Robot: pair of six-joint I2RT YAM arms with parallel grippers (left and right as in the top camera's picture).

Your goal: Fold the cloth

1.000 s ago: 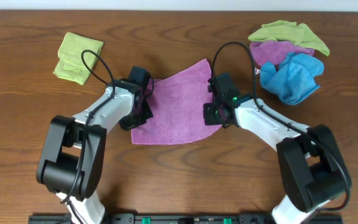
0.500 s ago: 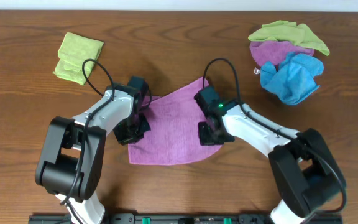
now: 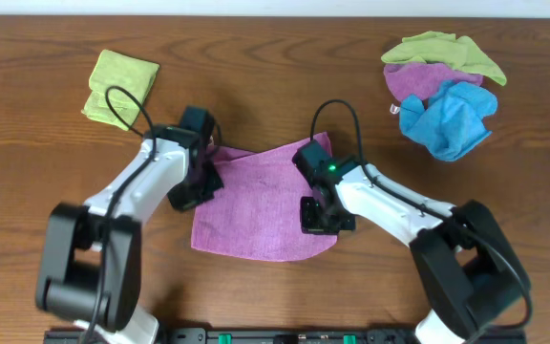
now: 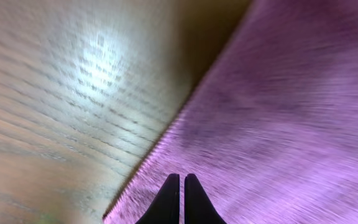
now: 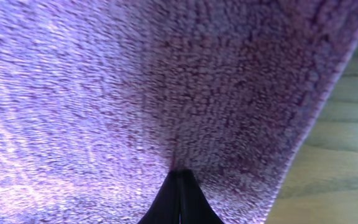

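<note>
My left end effector point(image 3: 195, 180) has its two fingers pressed together, no gap between the dark tips in the left wrist view point(image 4: 180, 186), just above the left edge of the cloth point(image 3: 261, 205). My right end effector point(image 3: 319, 212) is likewise closed: in the right wrist view point(image 5: 180, 178) its fingers meet in a point with the purple pile point(image 5: 135, 81) gathered into it, close to the right edge where bare wood shows. The cloth lies mostly flat on the tabletop point(image 3: 256, 57) between the two arms, in the middle and toward my side, its upper right corner lifting a little beside the right arm. In the left wrist view its border point(image 4: 278, 112) runs diagonally across blurred wood grain. A small green light point(image 3: 333, 169) glows on the right wrist. A folded yellow-green cloth point(image 3: 119, 88) sits well apart at the far left, and a heap of green point(image 3: 442, 53), purple point(image 3: 418, 82) and blue point(image 3: 449, 117) cloths sits at the far right. Against a second ago, both end effectors have come nearer to me, with the cloth now lower on the tabletop; its far right corner, which then reached up near the heap's level, now lies lower, and the left arm has swung outward.
</note>
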